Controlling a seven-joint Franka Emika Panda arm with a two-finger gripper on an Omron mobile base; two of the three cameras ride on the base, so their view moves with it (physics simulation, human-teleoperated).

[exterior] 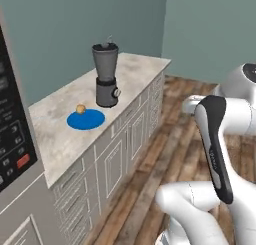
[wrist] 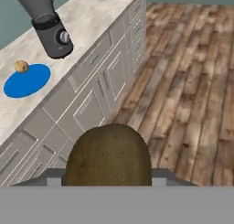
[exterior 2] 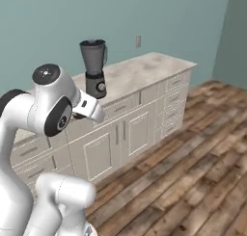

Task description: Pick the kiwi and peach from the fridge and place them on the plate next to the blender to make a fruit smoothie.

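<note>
Counter [exterior: 60,134] marble-look w/ plate [exterior: 86,120]; wood-plank floor [exterior 2: 193,172].

Even, bright rendered light, faint shadows (no glare), slightly soft, coarse detail throughout

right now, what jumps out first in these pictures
The brown kiwi looms at the bottom of the hand view, gripped at the fingers, above the wood floor. On the counter a bright blue plate carries the peach at its rim, beside the dark blender.
</note>
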